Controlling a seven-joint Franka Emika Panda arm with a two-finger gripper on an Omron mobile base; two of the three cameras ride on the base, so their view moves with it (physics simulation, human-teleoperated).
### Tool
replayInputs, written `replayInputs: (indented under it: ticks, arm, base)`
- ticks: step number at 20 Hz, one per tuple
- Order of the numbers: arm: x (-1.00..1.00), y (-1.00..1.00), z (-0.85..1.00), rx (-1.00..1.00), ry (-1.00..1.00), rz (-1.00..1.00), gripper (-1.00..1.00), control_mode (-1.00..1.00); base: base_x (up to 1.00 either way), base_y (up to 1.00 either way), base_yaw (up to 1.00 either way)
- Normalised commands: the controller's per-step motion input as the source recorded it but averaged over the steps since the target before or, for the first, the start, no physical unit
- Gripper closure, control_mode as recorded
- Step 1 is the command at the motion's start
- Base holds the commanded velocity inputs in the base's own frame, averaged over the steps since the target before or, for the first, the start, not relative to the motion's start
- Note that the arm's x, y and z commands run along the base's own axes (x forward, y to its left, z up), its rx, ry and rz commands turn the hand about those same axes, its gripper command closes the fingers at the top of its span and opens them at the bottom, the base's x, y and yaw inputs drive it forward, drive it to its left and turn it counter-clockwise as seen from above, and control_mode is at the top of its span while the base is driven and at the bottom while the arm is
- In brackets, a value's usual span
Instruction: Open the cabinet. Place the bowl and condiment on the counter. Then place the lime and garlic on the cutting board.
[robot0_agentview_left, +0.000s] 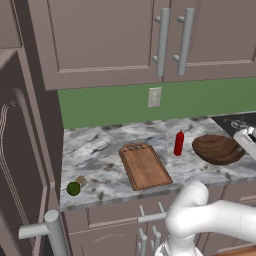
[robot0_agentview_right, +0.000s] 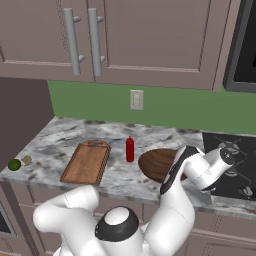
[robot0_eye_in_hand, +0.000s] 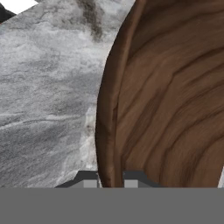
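**Bowl rim pinched between the fingers, on the marble**

We see the gripper (robot0_eye_in_hand: 110, 179) closed down on the rim of the bowl (robot0_eye_in_hand: 175, 96): in the hand view its 2 dark tips sit one on each side of the thin wooden wall, one inside the bowl and one outside, with the counter (robot0_eye_in_hand: 48, 96) just beyond. From the right base view the hand reaches the bowl (robot0_agentview_right: 152, 165) at its right edge, and the bowl rests on the counter (robot0_agentview_right: 60, 132) between the condiment (robot0_agentview_right: 130, 149) and the dark cooktop (robot0_agentview_right: 235, 172).

The bowl (robot0_agentview_left: 216, 148) is wide, shallow and dark brown, with fine curved grain lines (they run in long arcs across the inside).

To its left stands the slim red condiment (robot0_agentview_left: 179, 143), upright, near the bowl but apart from it. Further left lies the cutting board (robot0_agentview_left: 145, 166), reddish-brown with a raised rim, nothing on it. The lime (robot0_agentview_left: 73, 188) and the garlic (robot0_agentview_left: 81, 180) sit close together at the counter's far left front corner, well apart from the board. The cabinet (robot0_agentview_left: 20, 165) door stands swung open at the left, its grey bar handle (robot0_agentview_left: 52, 231) toward us. Flat-panelled wall cabinets (robot0_agentview_left: 110, 35) hang above a green wall with a pale outlet (robot0_agentview_left: 154, 97). The arm's own white links cross in front of the bowl's near side in the right base view.
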Motion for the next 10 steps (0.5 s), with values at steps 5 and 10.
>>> replayInputs:
  ticks: [5,10]
  arm:
    - [0.20,0.00,-0.25,0.00,0.00,0.00,1.00,-1.00]
    - [0.15,0.00,-0.22,0.00,0.00,0.00,1.00,-1.00]
  base:
    - [0.00,0.00,0.00]
    - [0.00,0.00,0.00]
